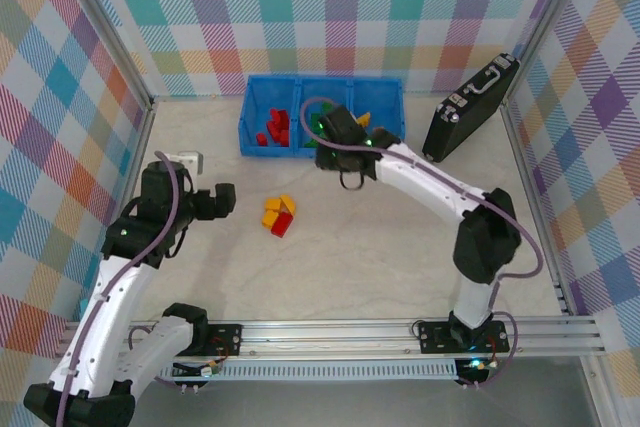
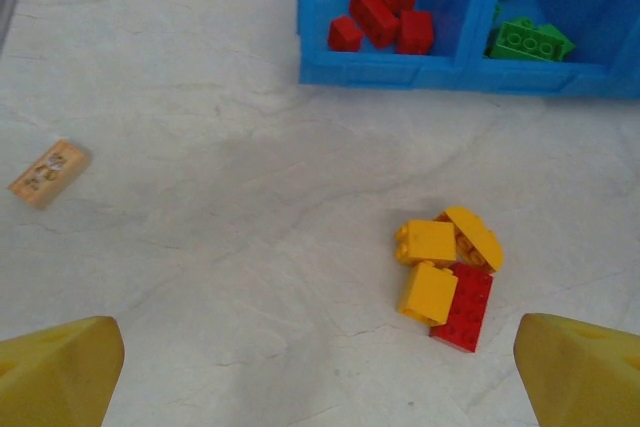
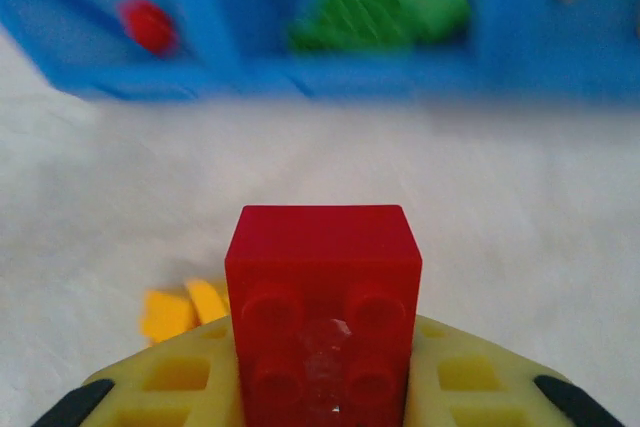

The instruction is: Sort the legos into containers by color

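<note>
My right gripper (image 3: 322,347) is shut on a red lego (image 3: 322,277), held well above the table in front of the blue tray (image 1: 322,83). In the top view this gripper (image 1: 328,152) hovers by the tray's front wall. The tray's left container holds red legos (image 2: 385,9), the middle one green legos (image 2: 528,39), the right one a yellow piece (image 1: 362,117). A small pile of yellow legos (image 2: 430,243) and one flat red lego (image 2: 463,307) lies on the table. My left gripper (image 2: 320,387) is open and empty, left of that pile.
A small tan block with dots (image 2: 50,172) lies on the table to the left. A black briefcase (image 1: 470,107) leans at the back right. Checked walls and metal rails close in the table on all sides.
</note>
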Controlling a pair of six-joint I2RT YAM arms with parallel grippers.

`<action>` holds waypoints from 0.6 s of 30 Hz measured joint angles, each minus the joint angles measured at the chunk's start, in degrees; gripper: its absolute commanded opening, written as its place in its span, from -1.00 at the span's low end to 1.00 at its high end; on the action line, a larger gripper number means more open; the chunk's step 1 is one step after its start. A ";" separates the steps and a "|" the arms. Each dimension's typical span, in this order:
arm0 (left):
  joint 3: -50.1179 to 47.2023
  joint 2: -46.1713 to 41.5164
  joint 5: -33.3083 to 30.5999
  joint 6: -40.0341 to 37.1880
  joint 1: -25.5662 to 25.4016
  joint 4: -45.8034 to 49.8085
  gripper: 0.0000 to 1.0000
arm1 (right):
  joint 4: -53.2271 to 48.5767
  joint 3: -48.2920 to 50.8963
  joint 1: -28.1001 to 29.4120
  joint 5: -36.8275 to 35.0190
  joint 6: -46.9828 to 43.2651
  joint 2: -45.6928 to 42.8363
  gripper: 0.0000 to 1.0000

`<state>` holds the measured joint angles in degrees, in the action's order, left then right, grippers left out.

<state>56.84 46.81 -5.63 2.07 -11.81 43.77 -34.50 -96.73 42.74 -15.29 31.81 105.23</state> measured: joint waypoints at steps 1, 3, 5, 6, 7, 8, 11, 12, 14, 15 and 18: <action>0.00 -0.42 -0.09 -0.02 0.31 0.20 1.00 | 0.66 -3.82 0.00 0.07 -3.93 2.16 -0.46; 0.00 -1.01 -0.44 -0.07 0.87 0.94 1.00 | 3.52 -12.28 0.00 0.39 -12.55 7.74 -0.44; 0.00 -1.20 -0.68 -0.20 1.16 1.66 1.00 | 6.29 -18.64 0.00 1.09 -19.67 12.81 -0.42; 0.00 -1.18 -0.92 -0.24 1.25 2.01 1.00 | 7.63 -22.08 0.00 1.40 -23.34 15.74 -0.42; 0.04 -1.18 -1.07 -0.28 1.33 2.40 1.00 | 8.70 -24.74 0.00 1.88 -26.18 18.16 -0.42; 0.20 -1.14 -1.16 -0.42 1.49 2.93 1.00 | 9.46 -28.48 0.00 2.32 -29.55 21.35 -0.42; 1.92 -0.79 -1.77 -0.90 1.64 4.70 1.00 | 10.49 -40.70 0.00 3.54 -37.97 31.39 -0.40; 2.75 -0.68 -1.90 -1.11 1.64 5.16 1.00 | 10.95 -44.35 0.00 3.74 -40.46 34.51 -0.39; 4.33 -0.72 -2.25 -1.57 1.64 5.77 1.00 | 11.89 -49.05 0.00 3.82 -45.07 39.28 -0.35; 4.98 -0.83 -2.51 -1.75 1.64 5.88 1.00 | 12.33 -50.10 0.00 3.82 -47.30 40.96 -0.31; 6.27 -0.96 -2.80 -1.95 1.64 6.23 1.00 | 12.74 -50.29 0.00 3.80 -52.68 43.93 -0.10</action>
<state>63.11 45.84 -8.43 0.12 -10.17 50.00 -21.76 -147.02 42.74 -11.49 -20.86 149.16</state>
